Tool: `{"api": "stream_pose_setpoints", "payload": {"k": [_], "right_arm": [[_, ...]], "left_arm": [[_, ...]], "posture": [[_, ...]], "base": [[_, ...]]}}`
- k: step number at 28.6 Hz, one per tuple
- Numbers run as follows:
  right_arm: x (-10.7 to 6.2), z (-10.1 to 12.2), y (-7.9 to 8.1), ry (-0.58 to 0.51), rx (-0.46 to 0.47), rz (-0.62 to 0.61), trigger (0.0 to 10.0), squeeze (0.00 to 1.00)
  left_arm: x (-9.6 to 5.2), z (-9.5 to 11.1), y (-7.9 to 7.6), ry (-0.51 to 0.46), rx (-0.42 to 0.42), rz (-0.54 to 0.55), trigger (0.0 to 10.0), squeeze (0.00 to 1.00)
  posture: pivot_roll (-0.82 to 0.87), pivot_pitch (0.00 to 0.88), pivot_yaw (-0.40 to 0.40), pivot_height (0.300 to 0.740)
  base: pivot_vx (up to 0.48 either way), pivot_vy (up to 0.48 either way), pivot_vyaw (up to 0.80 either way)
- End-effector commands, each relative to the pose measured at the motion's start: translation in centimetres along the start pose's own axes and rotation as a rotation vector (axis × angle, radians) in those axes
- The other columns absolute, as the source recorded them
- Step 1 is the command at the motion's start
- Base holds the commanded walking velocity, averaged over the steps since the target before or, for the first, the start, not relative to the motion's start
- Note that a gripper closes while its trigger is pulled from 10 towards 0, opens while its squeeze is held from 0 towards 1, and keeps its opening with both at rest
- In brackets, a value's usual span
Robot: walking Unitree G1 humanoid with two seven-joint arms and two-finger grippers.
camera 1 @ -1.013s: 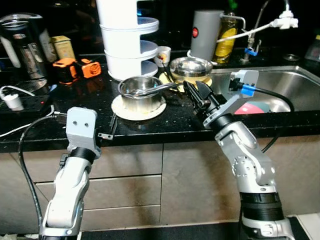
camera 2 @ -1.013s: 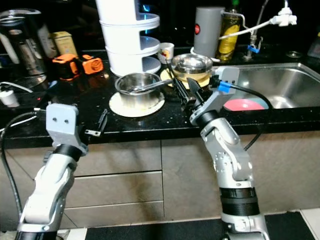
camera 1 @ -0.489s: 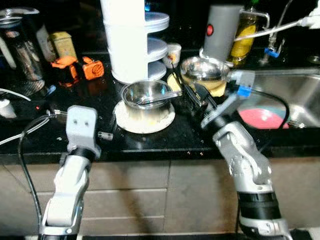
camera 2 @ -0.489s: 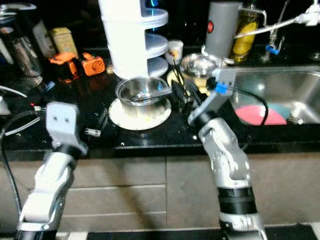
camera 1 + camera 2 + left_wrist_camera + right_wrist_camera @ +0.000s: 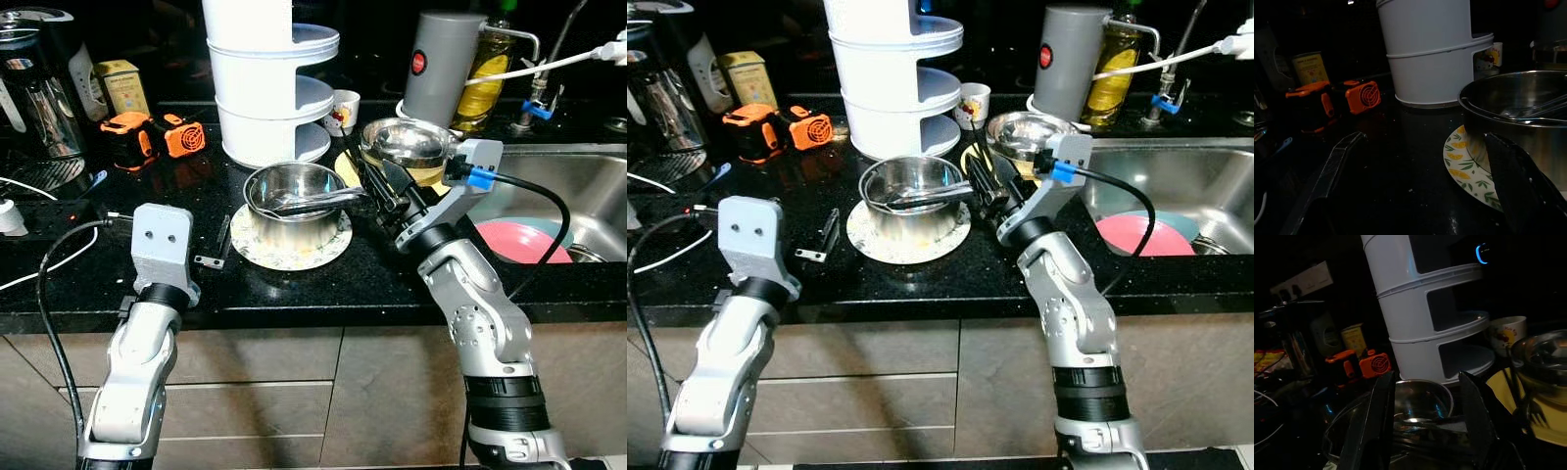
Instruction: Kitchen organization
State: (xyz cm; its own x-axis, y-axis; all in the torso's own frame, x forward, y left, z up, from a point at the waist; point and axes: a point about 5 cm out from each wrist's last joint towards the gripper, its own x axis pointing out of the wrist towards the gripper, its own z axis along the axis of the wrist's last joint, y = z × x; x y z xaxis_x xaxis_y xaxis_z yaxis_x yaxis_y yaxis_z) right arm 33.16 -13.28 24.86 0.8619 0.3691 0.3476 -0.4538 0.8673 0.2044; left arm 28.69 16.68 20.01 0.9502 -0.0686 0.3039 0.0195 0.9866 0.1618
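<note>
Right gripper point(image 5: 377, 188) sits at the rim of one shiny round steel bowl point(image 5: 294, 186), fingers spread w/ a gap between them, pinching nothing. Bowl stands just ahead of its tips on one round plate point(image 5: 1464, 166) w/ leaf-and-lemon print; steel utensil lies across the bowl. Beside the right gripper, a 2nd steel bowl point(image 5: 409, 143) on yellow. Left gripper point(image 5: 828, 235) hovers over glossy black speckled counter point(image 5: 372, 279), fingers apart, plate's edge near one tip. Beyond: one white 3-tier plastic rack point(image 5: 265, 83), one orange tool point(image 5: 147, 135).
</note>
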Motion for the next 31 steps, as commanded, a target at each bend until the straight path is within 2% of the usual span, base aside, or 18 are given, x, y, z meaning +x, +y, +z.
{"api": "stream_pose_setpoints", "payload": {"k": [1, 13, 17, 21, 24, 31], "right_arm": [[-0.1, -1.0, -0.8, 0.061, -0.050, -0.068, 10.0, 0.00], [0.0, -1.3, -1.6, 0.075, -0.050, -0.132, 10.0, 0.00], [0.0, -2.6, -1.4, 0.149, -0.032, -0.124, 10.0, 0.00], [-0.1, -3.1, -0.7, 0.128, 0.107, -0.110, 10.0, 0.00], [0.0, -3.2, -0.6, 0.116, 0.171, -0.118, 10.0, 0.00], [0.4, -3.1, -0.3, 0.101, 0.225, -0.122, 10.0, 0.00]], "left_arm": [[-0.2, -0.1, 0.2, 0.016, 0.025, 0.004, 10.0, 0.00], [-0.2, -0.2, 0.0, 0.020, 0.026, 0.003, 10.0, 0.00], [-0.1, -0.2, -0.1, 0.021, 0.026, 0.003, 10.0, 0.00], [-0.2, -0.2, -0.2, 0.020, 0.026, 0.002, 10.0, 0.00], [-0.2, -0.1, -0.1, 0.020, 0.027, 0.004, 10.0, 0.00], [-0.1, -0.1, -0.1, 0.018, 0.027, 0.006, 10.0, 0.00]], "posture": [[0.04, 0.000, -0.005, 0.740], [0.04, 0.000, -0.008, 0.740], [0.04, 0.000, -0.009, 0.740], [0.05, 0.000, -0.013, 0.740], [0.05, 0.000, -0.013, 0.740], [0.05, 0.000, -0.015, 0.740]], "base": [[0.000, 0.000, 0.00], [0.000, 0.000, 0.00], [0.000, 0.000, 0.00], [0.000, 0.000, 0.00], [0.000, 0.000, 0.00], [0.000, 0.000, 0.00]]}}
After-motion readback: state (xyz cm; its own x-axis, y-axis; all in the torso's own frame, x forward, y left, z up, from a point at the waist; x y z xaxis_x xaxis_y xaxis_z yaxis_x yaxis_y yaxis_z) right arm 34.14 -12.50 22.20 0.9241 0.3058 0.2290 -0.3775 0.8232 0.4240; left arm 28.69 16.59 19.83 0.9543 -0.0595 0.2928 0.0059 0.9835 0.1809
